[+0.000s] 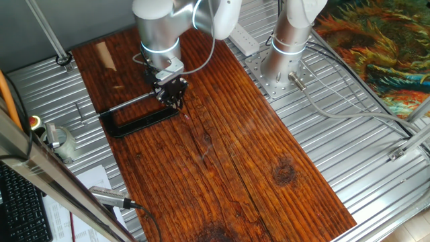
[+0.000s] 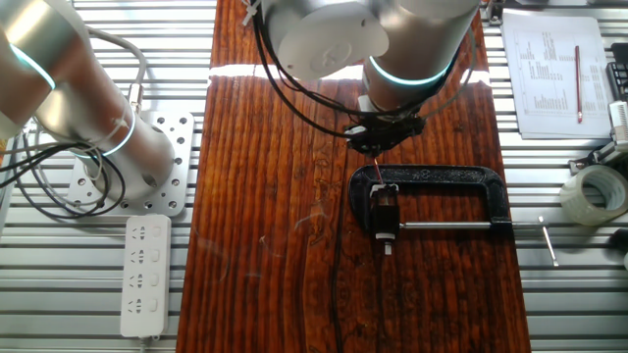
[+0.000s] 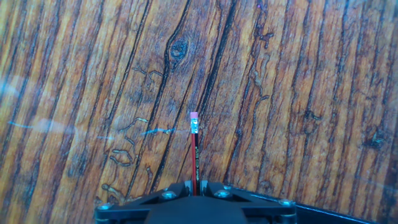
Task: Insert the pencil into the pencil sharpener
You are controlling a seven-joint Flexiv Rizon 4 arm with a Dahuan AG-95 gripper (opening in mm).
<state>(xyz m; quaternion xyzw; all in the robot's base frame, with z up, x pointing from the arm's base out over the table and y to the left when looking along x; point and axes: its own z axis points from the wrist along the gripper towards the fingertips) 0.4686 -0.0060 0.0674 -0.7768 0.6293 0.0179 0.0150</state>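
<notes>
My gripper (image 3: 195, 184) is shut on the pencil (image 3: 195, 149), a thin red-and-black stick whose pink eraser end points away over the wood. In the other fixed view the gripper (image 2: 379, 140) hangs just behind the black C-clamp (image 2: 461, 180), and the pencil (image 2: 378, 174) slants down toward the small dark pencil sharpener (image 2: 386, 209) held in the clamp's jaw. I cannot tell whether the tip touches the sharpener. In one fixed view the gripper (image 1: 176, 101) stands over the clamp (image 1: 138, 123) and hides the sharpener. The hand view shows no sharpener.
The clamp's silver screw rod (image 2: 446, 227) runs right, off the board's edge. A pale patch of glare lies at the board's far corner. A power strip (image 2: 145, 275), a second arm's base (image 2: 157, 157), a tape roll (image 2: 592, 192) and papers (image 2: 554, 69) flank the board.
</notes>
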